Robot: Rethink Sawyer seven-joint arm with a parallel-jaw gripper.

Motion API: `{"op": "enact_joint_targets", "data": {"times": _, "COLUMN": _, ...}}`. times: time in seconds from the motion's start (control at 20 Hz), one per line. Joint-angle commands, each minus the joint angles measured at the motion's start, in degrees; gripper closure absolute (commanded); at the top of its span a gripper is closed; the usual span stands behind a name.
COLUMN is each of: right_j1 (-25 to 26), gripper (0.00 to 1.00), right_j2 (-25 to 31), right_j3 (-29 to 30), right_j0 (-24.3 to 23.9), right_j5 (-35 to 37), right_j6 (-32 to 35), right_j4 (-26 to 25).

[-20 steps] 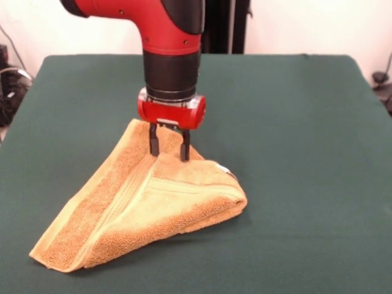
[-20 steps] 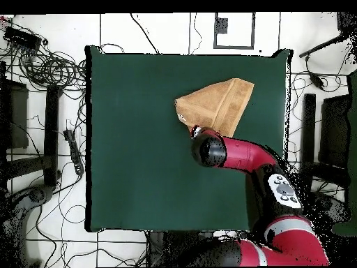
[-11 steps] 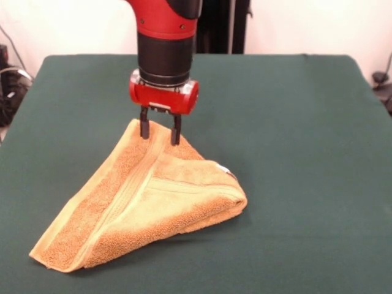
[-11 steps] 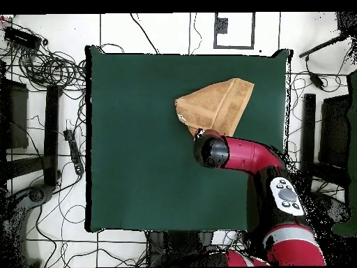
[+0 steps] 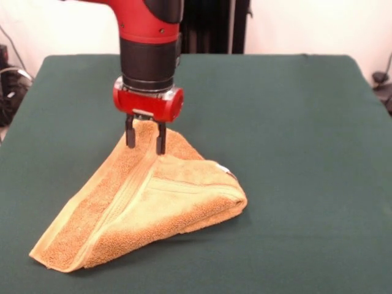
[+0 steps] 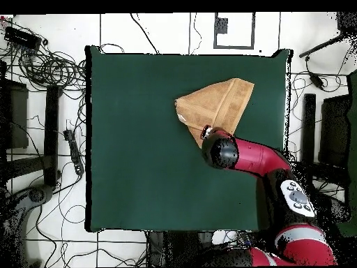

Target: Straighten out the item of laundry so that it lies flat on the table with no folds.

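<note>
**Folded towel, gripper over its top corner**

Big dark green table point(image 5: 288, 122) is filling most of the shot, cables trailing over the floor point(image 6: 42, 70) around it in the overhead view. The golden-orange towel point(image 5: 153, 205) is sitting folded into a rough triangle, doubled over on itself with a thick rounded fold on one side and a small white tag point(image 5: 226, 171) poking out. The red and black arm is pointing straight down, and the gripper point(image 5: 145, 136) is hanging at the towel's far corner, fingers point(image 5: 130, 135) spread wide over the cloth, not pinching it.
</note>
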Motion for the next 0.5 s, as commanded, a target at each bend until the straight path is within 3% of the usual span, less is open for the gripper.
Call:
{"op": "enact_joint_targets", "data": {"times": 0.05, "right_j1": 5.0, "gripper": 0.00, "right_j2": 9.0, "right_j3": 2.9, "right_j0": -0.2, "right_j5": -4.9, "right_j6": 10.8, "right_j4": 5.1}}
{"op": "enact_joint_targets", "data": {"times": 0.5, "right_j1": 1.5, "gripper": 0.00, "right_j2": 14.4, "right_j3": 6.4, "right_j0": -2.7, "right_j5": -1.4, "right_j6": 9.8, "right_j4": 8.9}}
